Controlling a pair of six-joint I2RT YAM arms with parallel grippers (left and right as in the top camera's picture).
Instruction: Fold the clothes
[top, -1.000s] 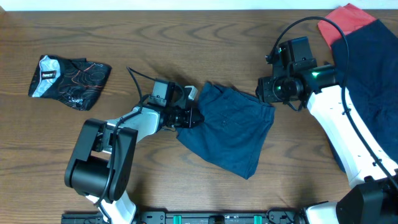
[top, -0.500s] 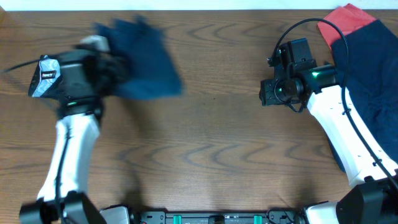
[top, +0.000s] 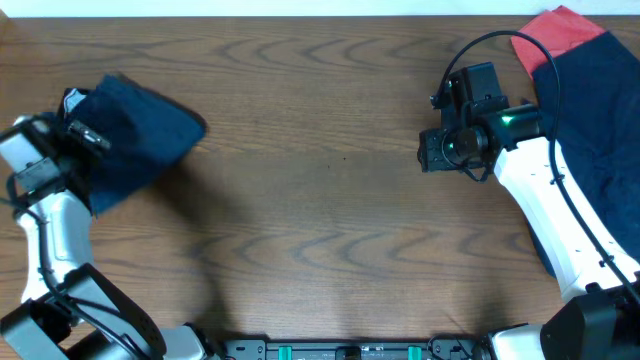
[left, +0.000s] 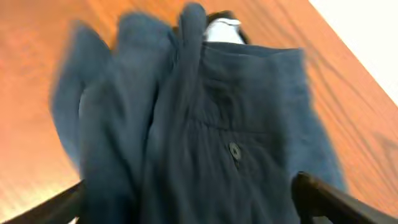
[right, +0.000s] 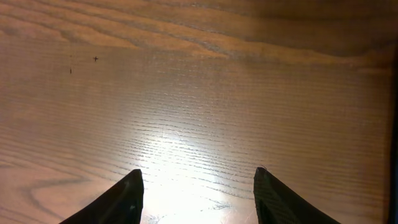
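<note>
A dark navy garment (top: 140, 135) lies crumpled at the table's far left, covering most of the small black, silver-patched one (top: 69, 98). In the left wrist view the navy cloth (left: 211, 137) fills the frame, with a pale patch (left: 224, 28) showing beyond it. My left gripper (top: 85, 135) (left: 193, 208) is open at the garment's left edge, its fingers spread wide with cloth lying loosely between them. My right gripper (top: 430, 152) (right: 198, 193) hovers open over bare wood at the right, holding nothing.
More navy clothes (top: 595, 110) are heaped at the right edge under the right arm, with a red garment (top: 555, 28) at the back right corner. The wooden table (top: 320, 220) spans the view.
My left arm swung the navy garment from the table's middle to the far left, onto the small black one, and its jaws opened. The right arm has not moved.
</note>
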